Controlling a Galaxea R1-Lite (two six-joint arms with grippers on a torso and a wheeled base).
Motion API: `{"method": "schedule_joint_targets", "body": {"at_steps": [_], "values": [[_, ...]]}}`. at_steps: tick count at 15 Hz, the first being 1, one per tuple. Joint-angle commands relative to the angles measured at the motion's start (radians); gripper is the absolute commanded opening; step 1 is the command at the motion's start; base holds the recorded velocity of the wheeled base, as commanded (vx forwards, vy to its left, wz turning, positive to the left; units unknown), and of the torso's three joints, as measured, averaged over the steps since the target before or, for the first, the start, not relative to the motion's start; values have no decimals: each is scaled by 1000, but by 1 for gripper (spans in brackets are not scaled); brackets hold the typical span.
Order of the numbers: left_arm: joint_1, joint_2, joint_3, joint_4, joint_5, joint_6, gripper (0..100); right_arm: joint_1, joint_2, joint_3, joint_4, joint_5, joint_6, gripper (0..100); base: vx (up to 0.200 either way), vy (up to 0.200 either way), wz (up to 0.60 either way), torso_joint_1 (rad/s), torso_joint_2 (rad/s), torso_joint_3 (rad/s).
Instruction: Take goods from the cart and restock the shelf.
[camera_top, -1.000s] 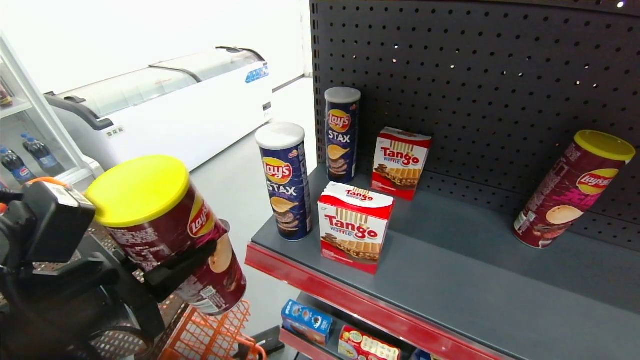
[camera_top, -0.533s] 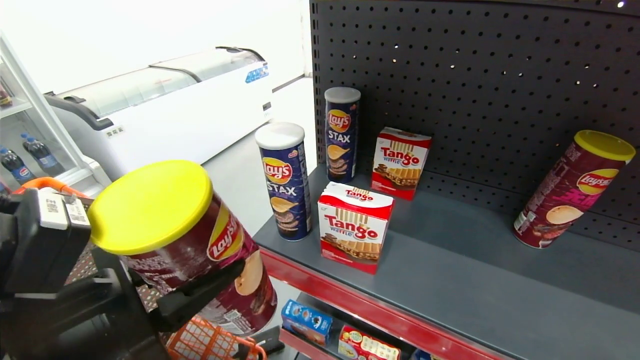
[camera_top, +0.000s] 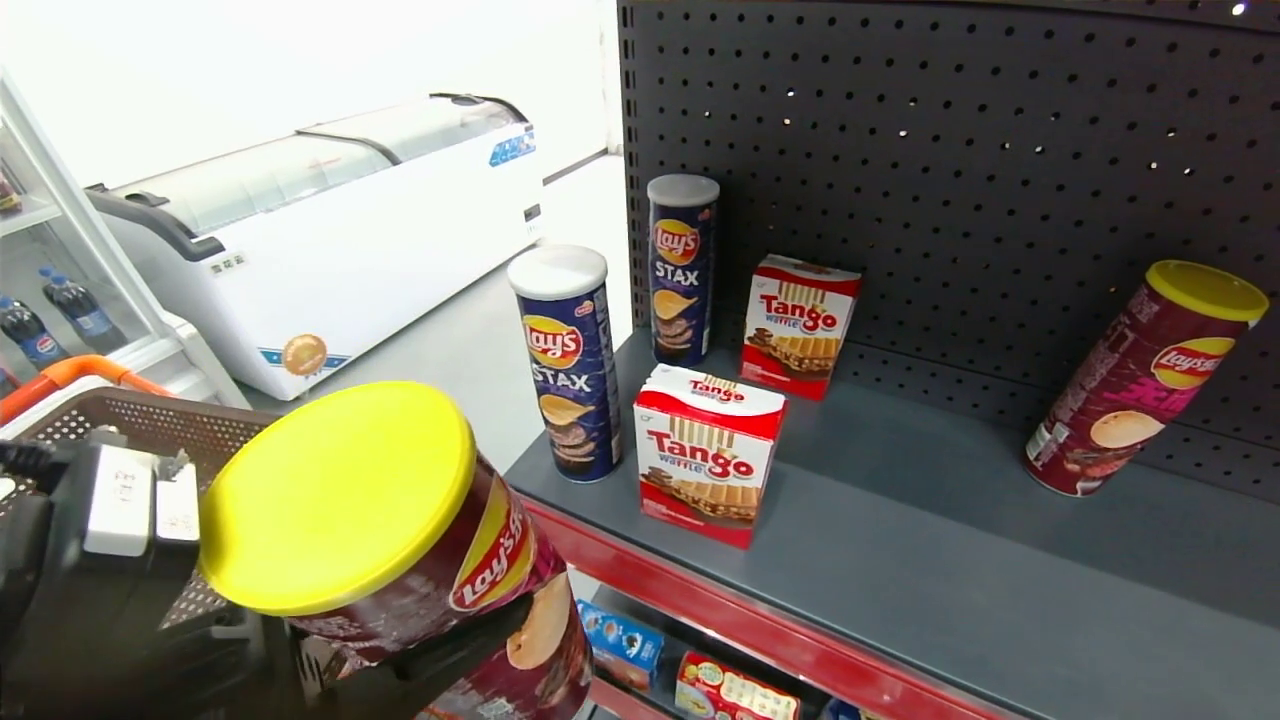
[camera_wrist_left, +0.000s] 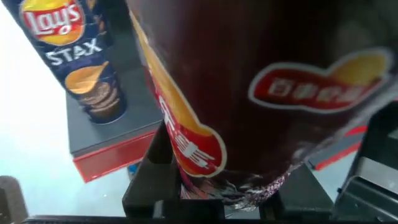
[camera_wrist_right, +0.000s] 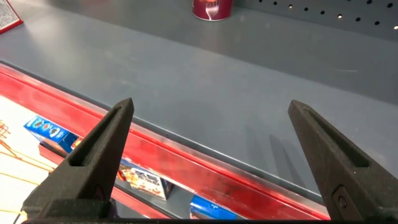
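A maroon chips can (camera_top: 400, 540) with a yellow lid hangs at the lower left of the head view, just left of the shelf's red front edge (camera_top: 720, 610). My left gripper (camera_top: 420, 640) is shut on it, with one black finger (camera_top: 450, 645) across its side. In the left wrist view the can (camera_wrist_left: 261, 81) sits between the left gripper's (camera_wrist_left: 249, 186) fingers. The right gripper (camera_wrist_right: 214, 162) is open and holds nothing, over the grey shelf (camera_wrist_right: 236, 81) near its front edge. The cart (camera_top: 130, 420), a brown basket with an orange handle, is behind the can.
On the shelf (camera_top: 920, 540) stand two blue cans (camera_top: 565, 360) (camera_top: 682, 268) and two wafer boxes (camera_top: 710, 455) (camera_top: 800, 325). Another maroon can (camera_top: 1140, 380) stands in front of the pegboard at right. Bare shelf lies between the boxes and that can. A chest freezer (camera_top: 330, 220) stands behind.
My left gripper has carried the maroon can to the right, toward the shelf, and lower in the head view. More of the cart now shows behind it.
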Motion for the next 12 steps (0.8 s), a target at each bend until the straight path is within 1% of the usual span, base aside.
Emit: {"method": "schedule_joint_targets", "body": {"at_steps": [1, 2, 3, 9, 12], "values": [[0, 4, 0, -1, -15, 0, 0, 0, 1, 0, 0, 0, 0, 100, 0, 0, -600, 2, 2, 2], [0, 2, -2, -1, -33, 0, 0, 0, 1, 0, 0, 0, 0, 100, 0, 0, -600, -2, -2, 7], [0, 2, -3, -1, -36, 0, 0, 0, 1, 0, 0, 0, 0, 100, 0, 0, -600, 7, 7, 2], [3, 8, -11, -1, -38, -3, 0, 0, 1, 0, 0, 0, 0, 100, 0, 0, -600, 6, 4, 0], [13, 5, -3, -2, -36, -6, 0, 0, 1, 0, 0, -2, 1, 100, 0, 0, 0, 0, 0, 0]]}}
